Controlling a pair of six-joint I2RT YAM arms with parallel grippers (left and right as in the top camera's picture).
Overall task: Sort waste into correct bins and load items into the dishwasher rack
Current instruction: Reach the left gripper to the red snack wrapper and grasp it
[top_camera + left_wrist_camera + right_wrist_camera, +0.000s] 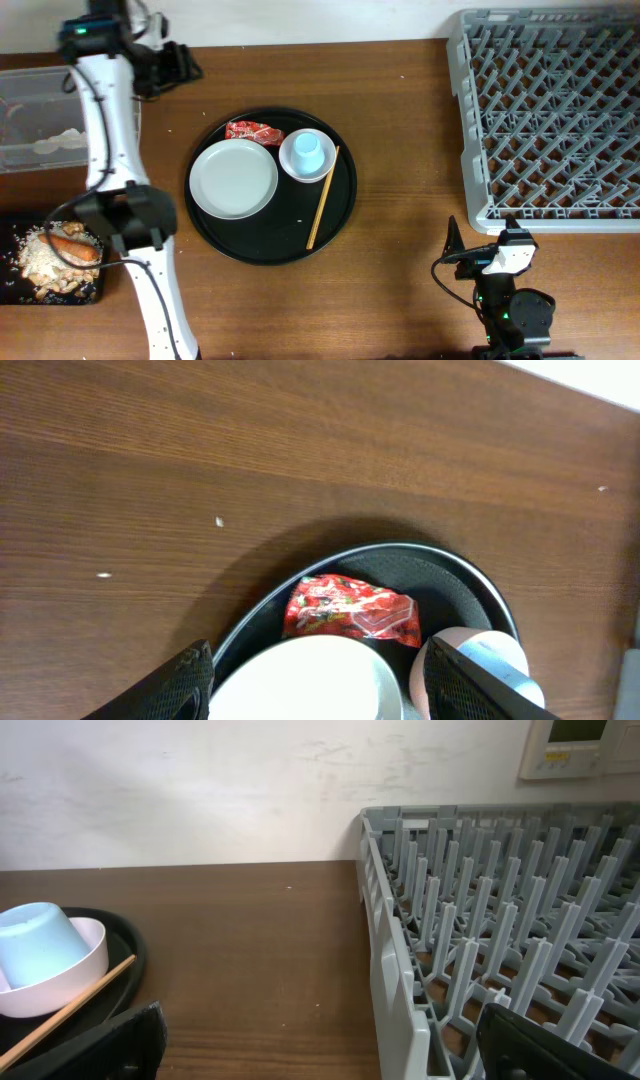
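While left gripper hangs released near tray — right gripper sits raised; agape.

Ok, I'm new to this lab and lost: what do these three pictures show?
A robot with two arms at a wooden table, each ending in a two-finger gripper. One picture looks down from above; the other two come from wrist cameras, the dark shapes at the bottom being fingers. A round black tray holds a white plate, a blue cup in a pale dish, chopsticks and a red wrapper. A grey dishwasher rack stands right; left are a clear tub and a black container with food scraps and a carrot. The left gripper and right gripper are open, holding nothing.
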